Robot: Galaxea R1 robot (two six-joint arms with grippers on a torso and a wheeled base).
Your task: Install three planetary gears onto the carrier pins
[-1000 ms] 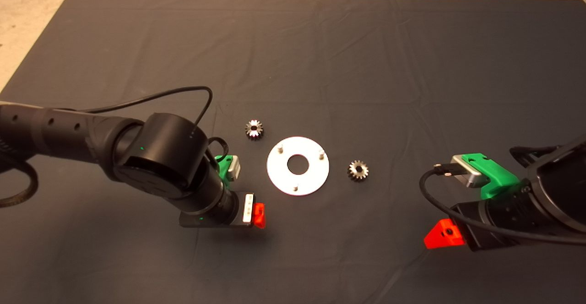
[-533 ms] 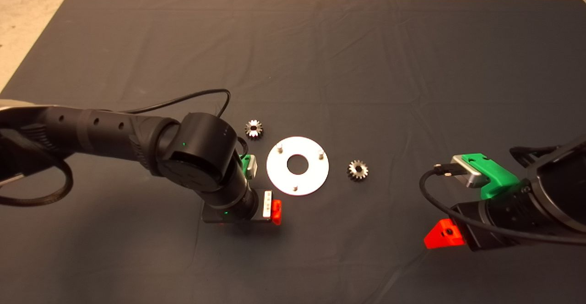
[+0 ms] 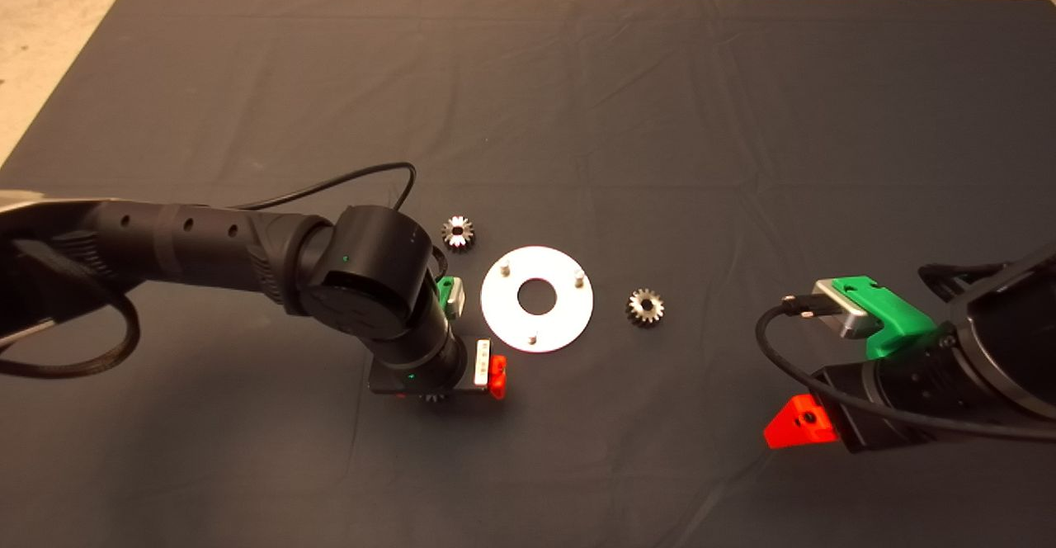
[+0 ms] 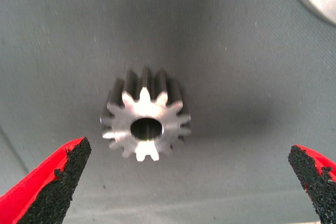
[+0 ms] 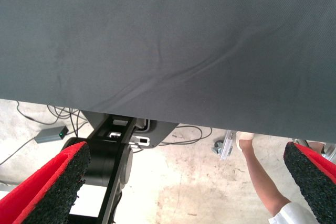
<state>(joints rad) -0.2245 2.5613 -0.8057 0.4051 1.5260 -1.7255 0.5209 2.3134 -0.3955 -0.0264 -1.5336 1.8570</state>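
Counter [image 3: 660, 77]: disc [image 3: 569, 325] bare, all pins empty. Left hand [image 4: 189, 182], fingers spread, hovers over a gear [image 4: 144, 121] just beside the disc; two more gears flank it. Right hand [image 5: 189, 182] parked well clear, spread. First pick: descend, pinch.

dark mat [image 3: 660, 102] under gears [image 3: 645, 307], disc [image 3: 569, 317]

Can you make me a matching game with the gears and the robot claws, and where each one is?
Things:
1. left gripper
2. right gripper
3. disc
4. gear with the dark hole

Places or states:
A. parked at the mat's lower right edge
B. lies on the mat, just off the disc's upper left
C. open over a gear lying on the mat
D. carries three bare carrier pins

Pairs: 1-C, 2-A, 3-D, 4-B
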